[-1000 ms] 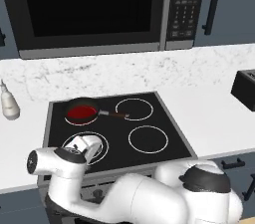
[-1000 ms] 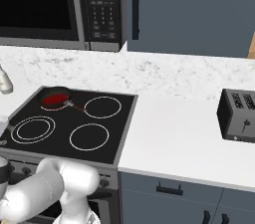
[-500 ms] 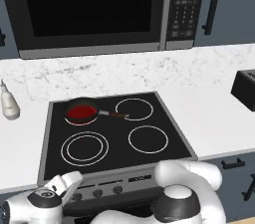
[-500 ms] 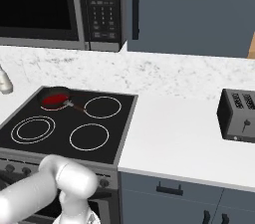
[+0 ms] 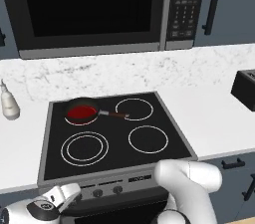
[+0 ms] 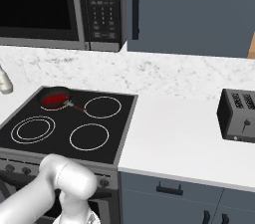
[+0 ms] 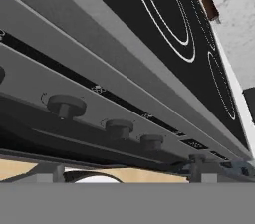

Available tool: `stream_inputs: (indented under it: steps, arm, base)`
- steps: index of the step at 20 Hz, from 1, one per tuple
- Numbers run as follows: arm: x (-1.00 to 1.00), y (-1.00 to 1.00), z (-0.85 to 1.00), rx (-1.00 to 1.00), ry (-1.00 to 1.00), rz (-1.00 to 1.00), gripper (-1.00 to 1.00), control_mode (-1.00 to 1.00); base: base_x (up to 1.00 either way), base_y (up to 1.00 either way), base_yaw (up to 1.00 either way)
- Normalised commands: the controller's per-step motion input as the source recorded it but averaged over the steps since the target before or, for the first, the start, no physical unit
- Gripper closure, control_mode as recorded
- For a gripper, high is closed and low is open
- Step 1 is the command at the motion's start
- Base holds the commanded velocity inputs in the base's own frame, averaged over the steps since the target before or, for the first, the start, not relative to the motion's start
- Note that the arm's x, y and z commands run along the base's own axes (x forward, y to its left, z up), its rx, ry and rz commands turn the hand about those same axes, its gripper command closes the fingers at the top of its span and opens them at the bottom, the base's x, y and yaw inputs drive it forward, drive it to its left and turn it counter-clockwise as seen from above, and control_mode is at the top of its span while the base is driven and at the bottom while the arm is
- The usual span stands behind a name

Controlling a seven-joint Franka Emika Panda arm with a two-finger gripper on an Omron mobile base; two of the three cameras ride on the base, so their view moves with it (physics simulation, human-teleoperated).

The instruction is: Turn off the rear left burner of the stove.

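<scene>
Claw low before the stove (image 5: 115, 141) front panel.
Panel markings unreadable; knobs (image 7: 66, 105) sit just ahead of the claw, rear left burner (image 5: 81, 113) glowing red far beyond; claw opening cannot be told.

Front panel of the stove (image 5: 117, 185): row of knobs (image 7: 66, 105) standing proud, open air before them. Cooktop glass: front zones and rear right zone bare. Rear left burner (image 5: 81, 114): covered by a small black frying pan (image 6: 55, 98), its handle (image 5: 115, 114) reaching right toward the rear right ring. Overhead: microwave (image 5: 94, 9) caps the room above the stove. Bench (image 6: 174, 133) right of stove: bare up to the toaster (image 6: 237, 115). Bench left: a bottle (image 5: 8, 102) near the wall.
</scene>
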Motion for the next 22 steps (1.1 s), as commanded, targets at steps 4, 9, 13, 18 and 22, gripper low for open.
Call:
stream_inputs:
  steps: [4, 9, 13, 18, 22]
  arm:
    - [0.06, 0.00, -0.38, 0.05, 0.00, 0.00, -1.00, -1.00]
    - [0.20, -0.06, -0.30, 0.03, 0.00, 0.02, -1.00, -1.00]
    - [0.39, 0.00, -0.13, 0.00, 0.00, 0.00, -1.00, -1.00]
    - [0.32, 0.00, -0.24, 0.00, 0.00, 0.00, -1.00, -1.00]
    - [0.20, 0.01, -0.37, 0.00, 0.00, 0.01, -1.00, -1.00]
  base:
    - [0.00, 0.00, 0.00]
    - [0.00, 0.00, 0.00]
    - [0.00, 0.00, 0.00]
    - [0.00, 0.00, 0.00]
    - [0.00, 0.00, 0.00]
